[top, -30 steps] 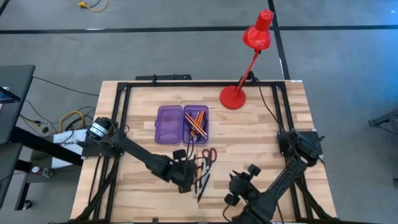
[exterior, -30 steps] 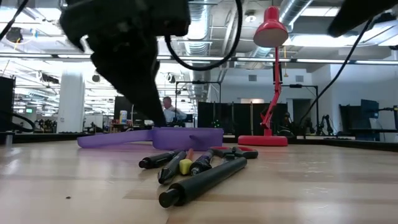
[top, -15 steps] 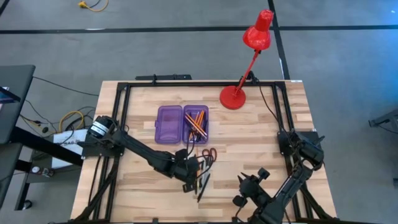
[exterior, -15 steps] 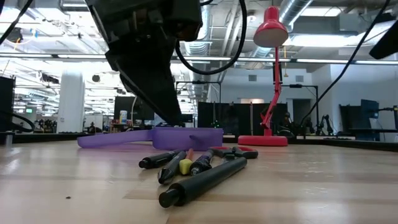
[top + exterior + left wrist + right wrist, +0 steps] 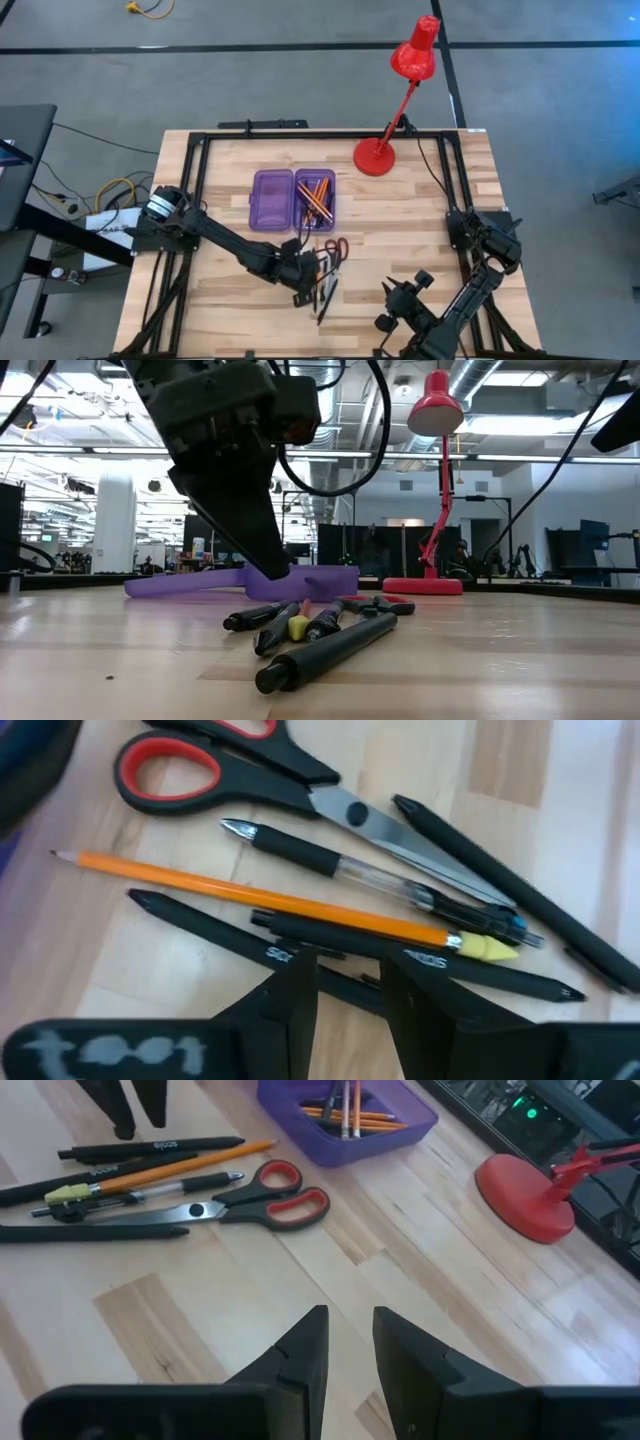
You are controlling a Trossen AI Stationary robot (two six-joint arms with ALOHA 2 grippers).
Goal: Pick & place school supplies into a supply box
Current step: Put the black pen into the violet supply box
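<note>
The supply box (image 5: 292,198) lies open at the table's middle. It is a purple case whose right half (image 5: 315,197) holds orange pencils. On the wood in front of it lie red-handled scissors (image 5: 220,770), an orange pencil (image 5: 250,895) and several black pens (image 5: 325,280). My left gripper (image 5: 350,990) hangs open just above the pens, both fingers over a black pen (image 5: 480,975), touching nothing. My right gripper (image 5: 350,1340) is open above bare wood at the near right, nothing between its fingers.
A red desk lamp stands with its base (image 5: 376,155) at the far right, its head (image 5: 415,50) leaning out past the far edge. A black frame rail (image 5: 300,134) runs along the table's edges. Bare wood (image 5: 400,230) lies between the pile and the right arm.
My left gripper has swung toward the pile of pens and tipped lower, and stays open. My right gripper has drawn back a little toward the table's near right corner, then kept still. The supplies have not moved.
</note>
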